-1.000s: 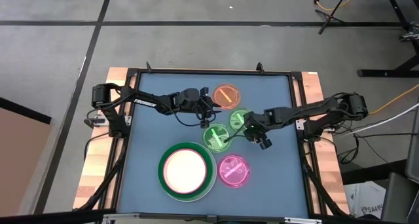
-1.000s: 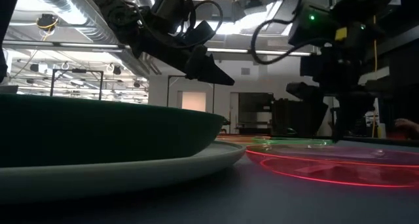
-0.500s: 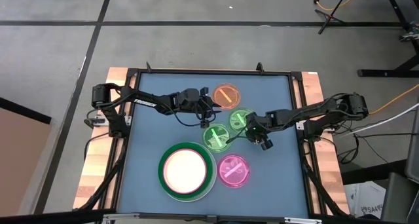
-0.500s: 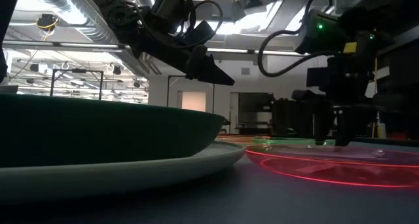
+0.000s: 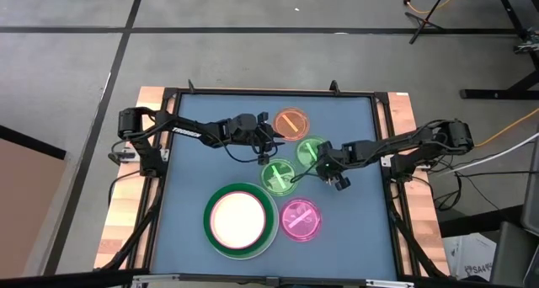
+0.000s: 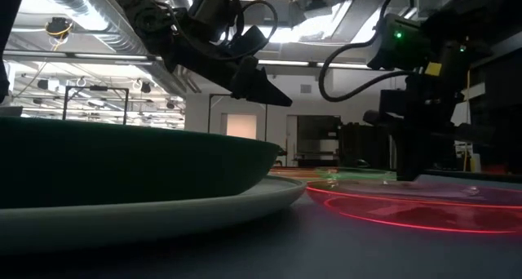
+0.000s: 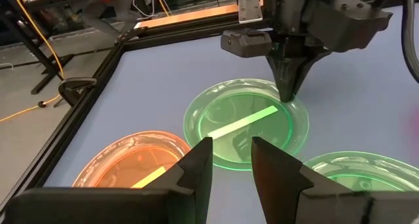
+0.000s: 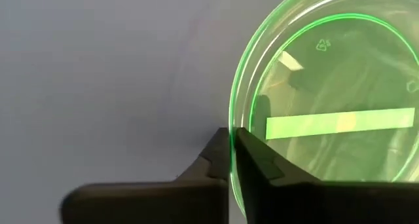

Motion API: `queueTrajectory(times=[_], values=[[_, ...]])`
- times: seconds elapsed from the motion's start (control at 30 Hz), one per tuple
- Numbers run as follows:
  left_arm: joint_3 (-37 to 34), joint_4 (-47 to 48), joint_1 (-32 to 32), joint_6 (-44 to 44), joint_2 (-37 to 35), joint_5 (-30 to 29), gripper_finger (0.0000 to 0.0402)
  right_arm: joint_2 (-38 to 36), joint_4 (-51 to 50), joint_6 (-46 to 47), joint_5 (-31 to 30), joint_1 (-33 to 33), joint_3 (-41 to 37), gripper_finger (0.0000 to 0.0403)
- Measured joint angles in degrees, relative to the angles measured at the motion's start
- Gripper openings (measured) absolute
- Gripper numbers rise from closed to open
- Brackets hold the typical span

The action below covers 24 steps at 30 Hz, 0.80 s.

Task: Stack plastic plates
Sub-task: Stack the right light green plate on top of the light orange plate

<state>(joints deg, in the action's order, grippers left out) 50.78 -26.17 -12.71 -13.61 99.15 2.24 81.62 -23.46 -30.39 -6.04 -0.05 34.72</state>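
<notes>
The right tool point(image 5: 321, 165) is closed on the rim of a small translucent green plate point(image 5: 309, 152), which lies flat on the counter point(image 5: 354, 229) near its middle. In the high view this tool meets the plate at the edge that faces the right arm. The left tool point(image 5: 271, 141) hangs partly open and holds nothing; it is between the orange plate point(image 5: 291, 122), the held green plate and a second green plate point(image 5: 278, 178), which lies just beside the first. Near the front edge sits the large stack point(image 5: 241, 220), a dark green plate with a pale one inside it, and next to it the small pink plate point(image 5: 301, 220).

In the low view the stack point(image 6: 139, 177) fills the left side, close to the camera. The pink plate point(image 6: 424, 201) lies flat on the right. Behind it the right tool point(image 6: 405, 174) comes straight down to the green rim. The left tool point(image 6: 265, 91) is well above the counter.

In the left wrist view the two fingers point(image 7: 200, 168) stand apart with only air between them. Beyond them is the held green plate point(image 7: 245, 122), and the right tool point(image 7: 288, 93) pinches its far edge. The orange plate point(image 7: 134, 162) and the second green plate point(image 7: 360, 175) are also there.

In the right wrist view the right tool point(image 8: 232, 152) has its fingers pressed together on the thin rim of the green plate point(image 8: 327, 112), one inside and one outside.
</notes>
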Motion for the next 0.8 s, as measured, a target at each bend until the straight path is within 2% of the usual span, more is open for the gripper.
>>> queueTrajectory(times=[0.3, 0.57, 0.8], values=[[0.00, -0.02, 0.33, 0.00, 0.00, 0.37, 0.0098, 0.02, -0.15, 0.00, 0.16, 0.00, 0.31, 0.0002], [0.00, -0.02, 1.96, -0.04, 0.00, 0.56, 0.0098, 0.07, -0.76, -0.22, -0.90, 0.00, 3.76, 0.0001], [0.00, -0.02, 4.17, -2.06, 0.00, 6.64, 0.0098, 0.07, -0.75, -1.05, -0.92, 0.00, 7.45, 0.0000]])
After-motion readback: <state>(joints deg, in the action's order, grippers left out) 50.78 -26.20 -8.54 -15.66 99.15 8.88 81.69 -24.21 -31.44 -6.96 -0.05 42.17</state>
